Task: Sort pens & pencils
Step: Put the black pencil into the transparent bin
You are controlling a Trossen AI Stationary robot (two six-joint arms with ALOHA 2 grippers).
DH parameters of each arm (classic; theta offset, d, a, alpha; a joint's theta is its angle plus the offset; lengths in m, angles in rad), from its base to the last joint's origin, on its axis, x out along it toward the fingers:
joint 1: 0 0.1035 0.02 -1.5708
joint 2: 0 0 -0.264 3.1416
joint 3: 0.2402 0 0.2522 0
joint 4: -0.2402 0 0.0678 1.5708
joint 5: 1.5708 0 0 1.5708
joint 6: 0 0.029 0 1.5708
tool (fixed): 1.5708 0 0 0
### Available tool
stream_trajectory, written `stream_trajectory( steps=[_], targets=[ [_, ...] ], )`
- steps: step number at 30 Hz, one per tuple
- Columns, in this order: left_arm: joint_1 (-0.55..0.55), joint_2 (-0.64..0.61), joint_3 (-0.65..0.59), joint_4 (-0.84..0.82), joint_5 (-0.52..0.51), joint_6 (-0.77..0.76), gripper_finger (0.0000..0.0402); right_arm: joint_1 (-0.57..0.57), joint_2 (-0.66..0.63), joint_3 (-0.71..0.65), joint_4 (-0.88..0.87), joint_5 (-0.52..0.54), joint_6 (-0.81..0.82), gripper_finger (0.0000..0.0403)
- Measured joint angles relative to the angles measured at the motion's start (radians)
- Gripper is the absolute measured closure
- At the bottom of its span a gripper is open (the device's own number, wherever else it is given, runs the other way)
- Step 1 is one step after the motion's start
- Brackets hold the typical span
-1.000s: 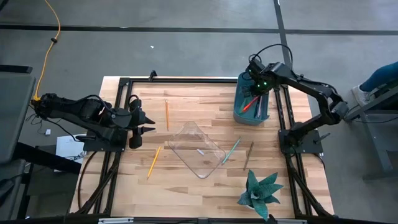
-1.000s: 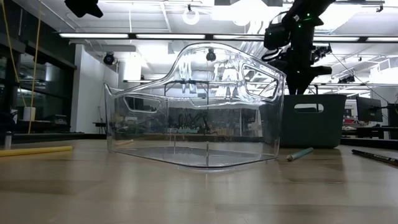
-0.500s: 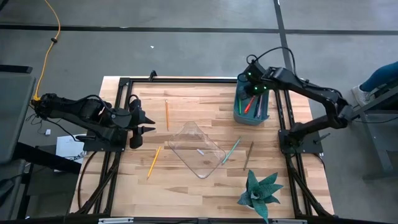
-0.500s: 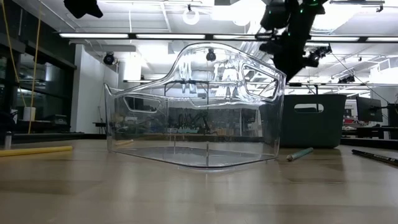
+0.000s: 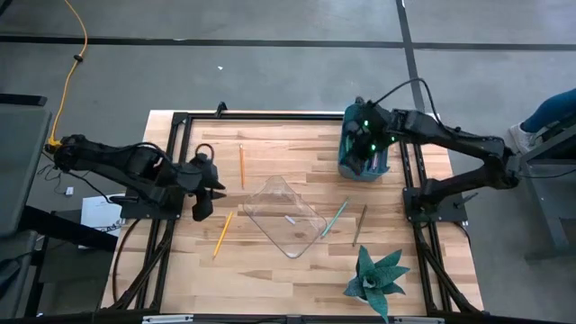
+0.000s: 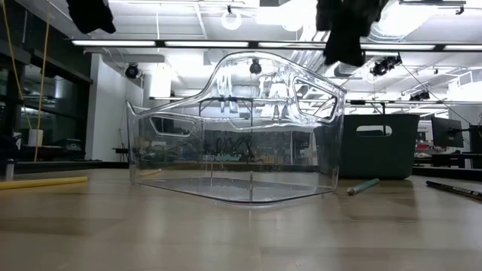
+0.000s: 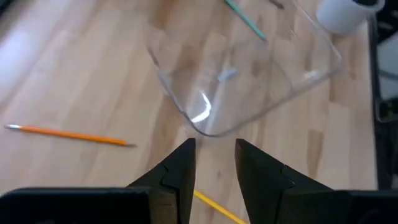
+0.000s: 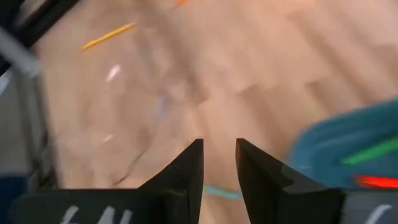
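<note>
The pens [image 5: 360, 151] lie in the teal bin [image 5: 363, 167]; the right end effector [image 5: 357, 155], empty and parted, has swung off it, while the left end effector [image 5: 209, 189], also parted, nears a pencil [image 5: 222, 232].

Right wrist view motion-blurred, teal bin [image 8: 348, 146] cut off, pens [image 8: 373, 151] inside smeared.

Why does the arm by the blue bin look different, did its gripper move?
Yes. In the high view the right gripper has swung from the blue bin's far right corner across to its left side, toward the clear tray.
</note>
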Motion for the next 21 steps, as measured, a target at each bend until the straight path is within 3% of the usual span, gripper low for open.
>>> stream_trajectory(
  steps=[8, 16, 21],
  targets=[
    [-0.062, 0.061, 0.0, 0.007, 0.048, 0.048, 0.03, 0.259, -0.015, 0.0, -0.094, -0.005, 0.019, 0.0318],
    [-0.106, 0.069, 0.0, 0.008, -0.014, 0.025, 0.03, 0.463, -0.009, 0.0, -0.171, 0.148, 0.07, 0.0318],
    [-0.106, 0.068, 0.0, 0.009, -0.02, 0.042, 0.03, 0.55, 0.043, 0.0, -0.183, 0.165, 0.005, 0.0318]
  ],
)
